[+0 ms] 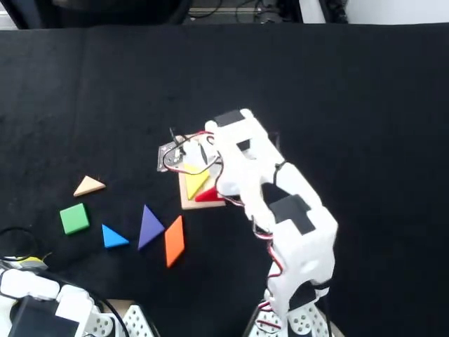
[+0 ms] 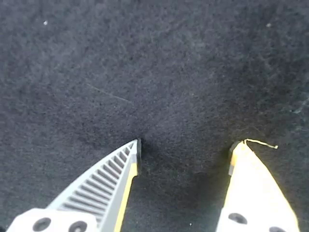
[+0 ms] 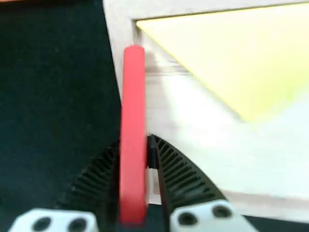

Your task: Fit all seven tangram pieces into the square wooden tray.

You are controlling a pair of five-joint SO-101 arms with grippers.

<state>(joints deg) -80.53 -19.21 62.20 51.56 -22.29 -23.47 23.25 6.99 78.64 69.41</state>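
The square wooden tray (image 1: pixel 188 201) lies mid-table, mostly hidden under my right arm (image 1: pixel 259 182). A yellow triangle (image 1: pixel 196 181) lies flat inside it. My right gripper (image 3: pixel 135 154) is shut on a red piece (image 3: pixel 133 130), held on edge just inside the tray's rim (image 3: pixel 118 43), beside the yellow triangle (image 3: pixel 231 63). The red piece (image 1: pixel 208 196) shows at the tray's near edge. My left gripper (image 2: pixel 186 147) is open over bare black cloth, nothing between its fingers.
Loose pieces lie left of the tray: a tan triangle (image 1: pixel 89 186), a green square (image 1: pixel 74 218), a blue triangle (image 1: pixel 113 236), a purple triangle (image 1: pixel 149 226) and an orange parallelogram (image 1: pixel 174 241). My left arm (image 1: pixel 42 302) sits at the near left corner.
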